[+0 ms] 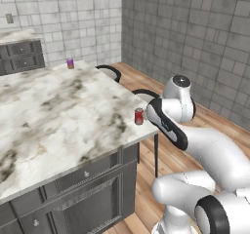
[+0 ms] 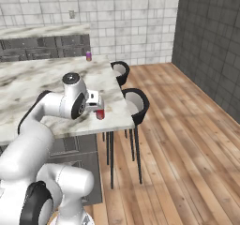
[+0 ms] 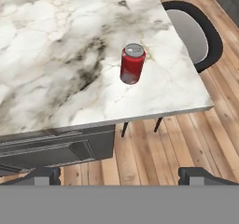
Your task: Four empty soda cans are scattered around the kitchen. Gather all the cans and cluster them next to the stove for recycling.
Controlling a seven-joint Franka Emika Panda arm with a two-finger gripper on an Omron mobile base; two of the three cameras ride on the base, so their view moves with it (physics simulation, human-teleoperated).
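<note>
A red soda can (image 3: 132,64) stands upright near the corner of the marble island counter (image 3: 56,55), close to its edge. It also shows from the base as the red can (image 1: 139,116) and, partly under my hand, the red can (image 2: 100,115). My gripper (image 3: 123,175) hangs back from it above the counter's front edge, open, with nothing between its fingers. A purple soda can (image 1: 70,63) stands at the island's far end, also seen as the purple can (image 2: 88,56). The stove is out of view.
Two black stools with pale seats (image 2: 120,71) (image 2: 136,104) stand along the island's right side, one right beside the red can's corner (image 3: 191,34). Dark drawers (image 3: 51,148) run under the counter. A dark cabinet run (image 2: 42,48) lines the back wall. Wooden floor lies to the right.
</note>
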